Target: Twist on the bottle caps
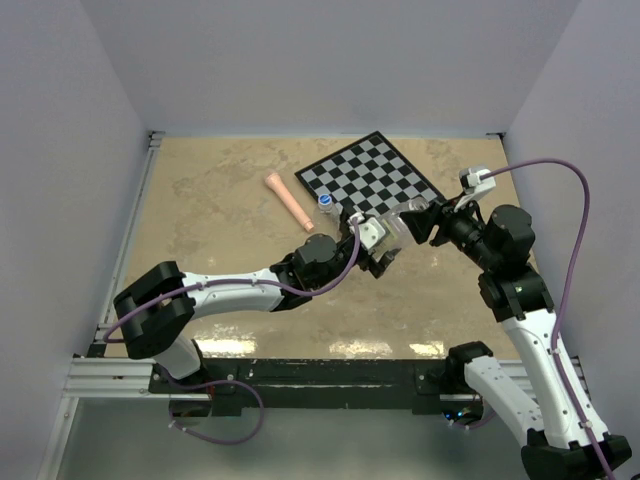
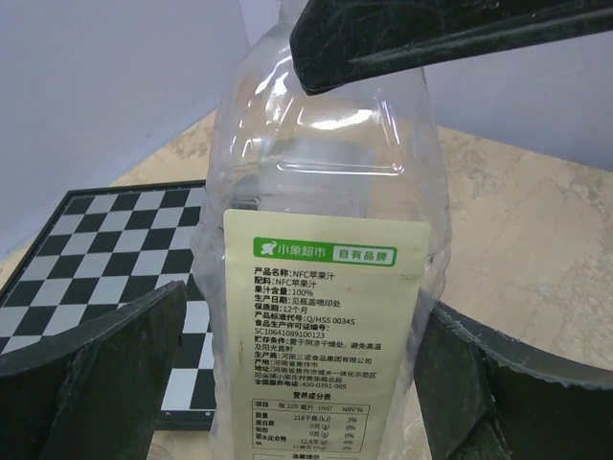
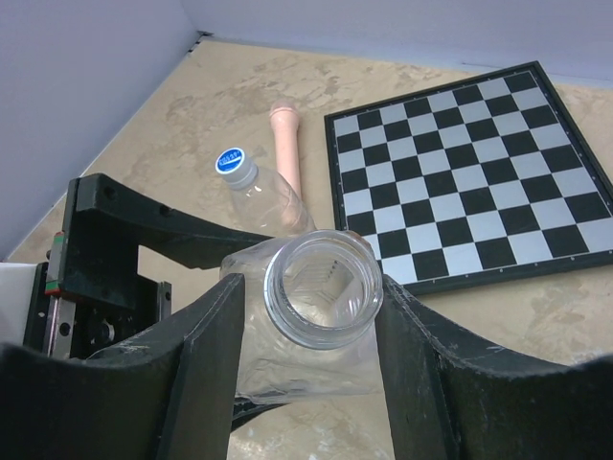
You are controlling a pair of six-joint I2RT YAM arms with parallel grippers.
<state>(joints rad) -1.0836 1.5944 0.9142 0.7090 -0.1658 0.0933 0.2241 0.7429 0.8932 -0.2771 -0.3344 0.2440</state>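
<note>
The right claw [image 3: 311, 316] is closed on the large bottle [image 2: 326, 172] just below its open mouth, which has no cap on it. The left claw [image 2: 305, 316] stands wide open astride the labelled body, its fingers just beside the plastic and gripping nothing. The small bottle [image 3: 268, 203] sits near the chessboard's [image 3: 469, 172] corner, beside the pink stick [image 3: 285, 144], with the blue cap [image 3: 230, 161] on its neck.

The likely trouble is the thin clear wall. One pinch near the neck is all that holds the large bottle, so it could swivel or slip. A hard squeeze from the left claw could buckle the body and tilt the mouth off line for threading.

The white cap shows in no view — where it lies cannot be told. Whether the blue cap is tightened is unclear too. The large bottle's base is cut off, but the bottle is held up off the bench [image 3: 239, 96].
</note>
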